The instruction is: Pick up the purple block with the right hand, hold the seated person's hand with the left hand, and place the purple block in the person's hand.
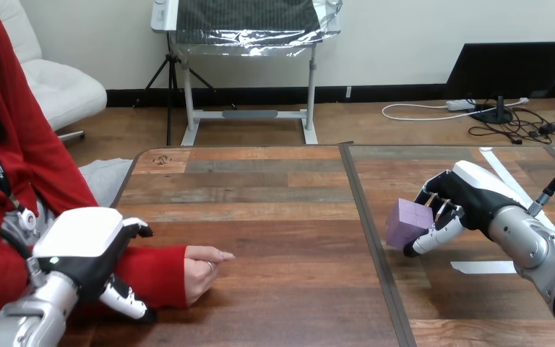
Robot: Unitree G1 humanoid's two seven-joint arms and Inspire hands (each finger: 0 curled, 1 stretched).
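Observation:
The purple block (407,223) sits right of the table's middle seam, and my right hand (470,195) is shut on it, fingers on its far side and thumb under its right side. I cannot tell whether the block is off the wood. At the lower left, my left hand (87,249) lies over the person's red-sleeved forearm (160,271), with fingers on the far side and thumb curled round the near side. The person's hand (202,271) rests on the table just past the cuff, loosely closed and pointing right, far from the block.
A dark seam (371,238) runs front to back across the wooden table (274,210). White tape strips (483,267) lie on the right half, near my right arm. The person sits at the left side.

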